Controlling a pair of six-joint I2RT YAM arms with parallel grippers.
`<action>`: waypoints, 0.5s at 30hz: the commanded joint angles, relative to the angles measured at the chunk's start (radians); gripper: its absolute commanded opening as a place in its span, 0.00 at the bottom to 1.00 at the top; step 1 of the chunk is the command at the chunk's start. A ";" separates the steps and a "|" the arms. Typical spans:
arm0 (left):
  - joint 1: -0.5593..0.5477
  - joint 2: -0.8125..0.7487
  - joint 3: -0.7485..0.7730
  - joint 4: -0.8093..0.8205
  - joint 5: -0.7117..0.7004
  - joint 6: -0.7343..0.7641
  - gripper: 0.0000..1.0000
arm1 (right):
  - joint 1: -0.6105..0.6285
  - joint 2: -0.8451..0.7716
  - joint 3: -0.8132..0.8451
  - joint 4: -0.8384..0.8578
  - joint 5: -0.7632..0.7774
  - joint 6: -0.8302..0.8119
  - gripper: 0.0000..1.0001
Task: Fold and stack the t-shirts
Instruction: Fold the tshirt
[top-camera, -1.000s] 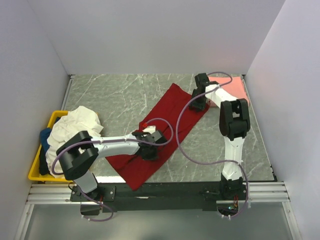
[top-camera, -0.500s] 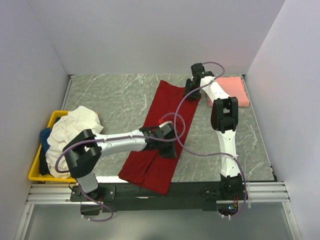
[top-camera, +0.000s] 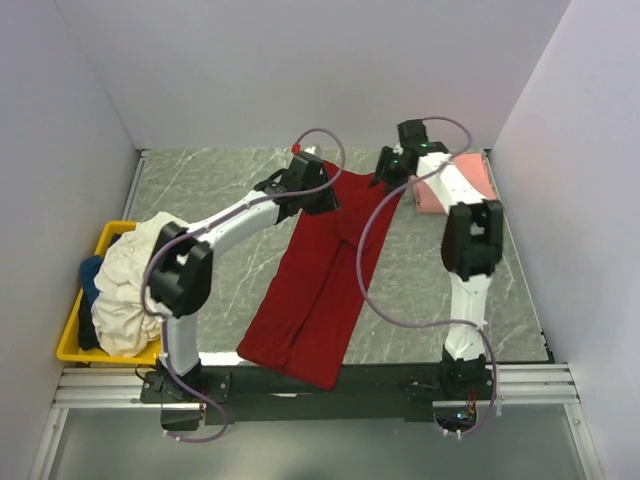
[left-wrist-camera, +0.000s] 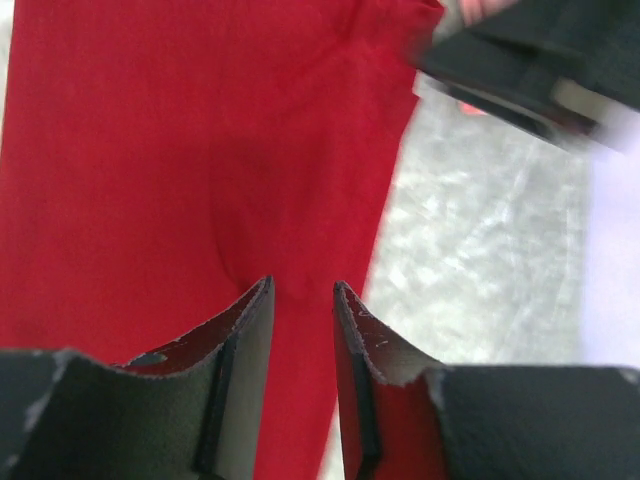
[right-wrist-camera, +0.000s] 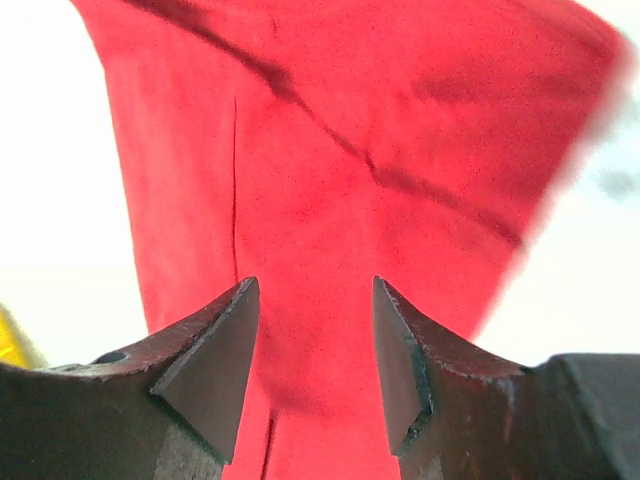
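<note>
The dark red t-shirt (top-camera: 310, 290) lies as a long strip from the table's far middle to its near edge. My left gripper (top-camera: 320, 202) is over the shirt's far end, its jaws a little apart with red cloth (left-wrist-camera: 150, 150) showing between and below them (left-wrist-camera: 302, 285). My right gripper (top-camera: 384, 172) is at the shirt's far right corner, jaws open over red cloth (right-wrist-camera: 330, 150), midway point (right-wrist-camera: 315, 282). A folded salmon-pink shirt (top-camera: 467, 180) lies at the far right. The cream-white shirt (top-camera: 130, 275) and a blue one (top-camera: 90, 275) are in the bin.
The yellow plastic bin (top-camera: 75, 335) stands at the left edge of the table. White walls close in the back and both sides. The right gripper shows blurred in the left wrist view (left-wrist-camera: 520, 60). Purple cables loop above the shirt.
My left gripper has moved from the shirt's middle to its far end. The right gripper shifted slightly at the far corner. The shirt has swung round and now lies straighter.
</note>
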 joint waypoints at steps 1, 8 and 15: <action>0.020 0.153 0.097 0.033 0.069 0.166 0.36 | -0.051 -0.200 -0.150 0.113 0.020 0.061 0.56; 0.040 0.375 0.320 0.058 0.179 0.310 0.39 | -0.080 -0.304 -0.430 0.200 0.023 0.069 0.54; 0.042 0.491 0.409 0.010 0.126 0.343 0.49 | -0.080 -0.228 -0.457 0.193 0.058 0.056 0.52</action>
